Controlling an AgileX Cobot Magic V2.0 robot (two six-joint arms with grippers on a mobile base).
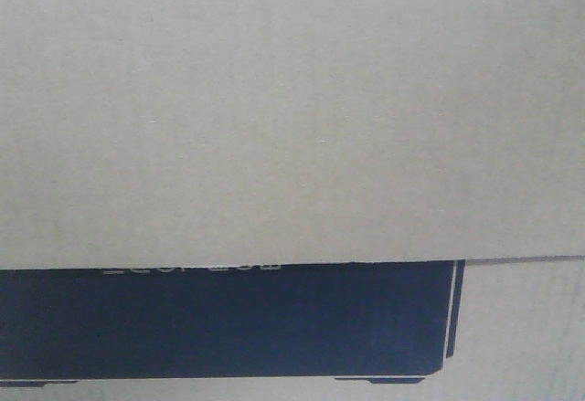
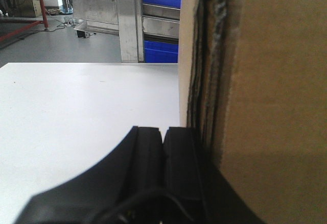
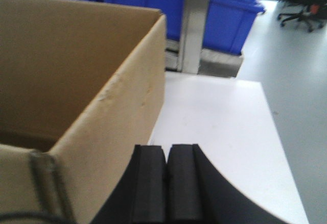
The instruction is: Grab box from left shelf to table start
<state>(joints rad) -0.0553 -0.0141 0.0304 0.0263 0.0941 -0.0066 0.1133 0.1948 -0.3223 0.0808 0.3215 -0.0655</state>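
Blue plastic bins and a silver metal shelf upright stand behind the white table; an office chair sits far right. The large tan corrugated cardboard box fills our front view; the pale lettering on its navy-blue printed panel is cut off and unreadable. The box rests open-topped on the table. The left gripper and right gripper flank its walls, pads pressed together, holding nothing.
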